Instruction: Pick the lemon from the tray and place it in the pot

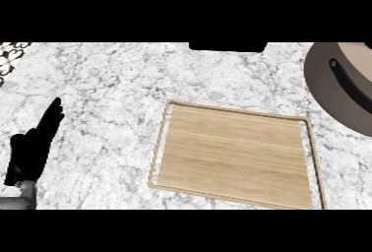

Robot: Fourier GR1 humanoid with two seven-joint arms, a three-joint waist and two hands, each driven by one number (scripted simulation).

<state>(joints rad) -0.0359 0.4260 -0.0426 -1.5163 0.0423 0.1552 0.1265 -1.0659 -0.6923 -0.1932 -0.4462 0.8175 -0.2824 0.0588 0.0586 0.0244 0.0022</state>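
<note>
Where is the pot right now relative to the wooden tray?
In the head view the pot sits at the upper right edge of the marble counter, partly cut off, just up and right of the wooden tray.

White-and-grey speckled marble counter (pixel 109 98) under even, soft light

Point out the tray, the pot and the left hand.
tray (pixel 236 160), head view, bare wooden floor
pot (pixel 330 93), head view, outer wall near the rim
left hand (pixel 30 147), head view, back of the palm
</note>
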